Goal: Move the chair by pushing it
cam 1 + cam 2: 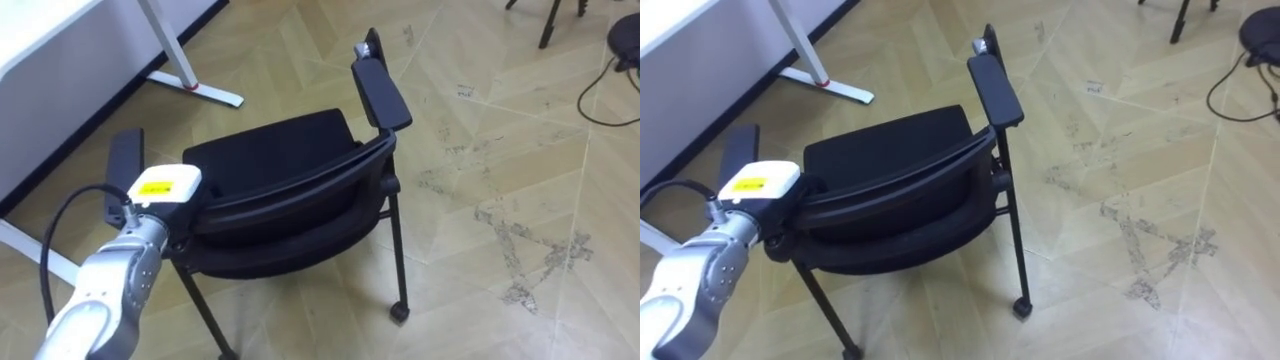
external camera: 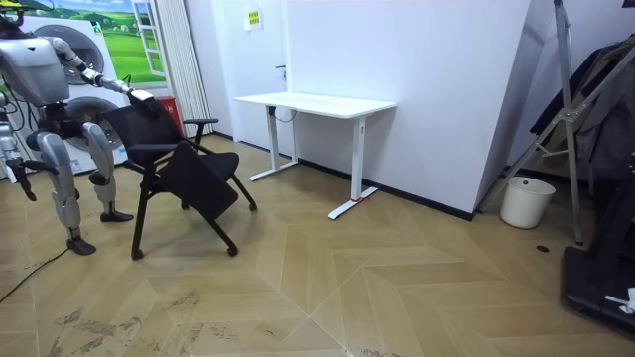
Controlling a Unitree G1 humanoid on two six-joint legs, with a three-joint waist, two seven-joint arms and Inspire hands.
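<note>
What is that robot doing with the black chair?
The robot stands behind the black chair with its left hand at the left end of the backrest, as if to push it. Its right hand hangs by its side. The chair stands on the wooden floor, apart from a white desk.

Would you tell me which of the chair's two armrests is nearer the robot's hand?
The left armrest, toward the white desk: the left hand sits beside it at the backrest, while the right armrest is at the backrest's far end.
</note>
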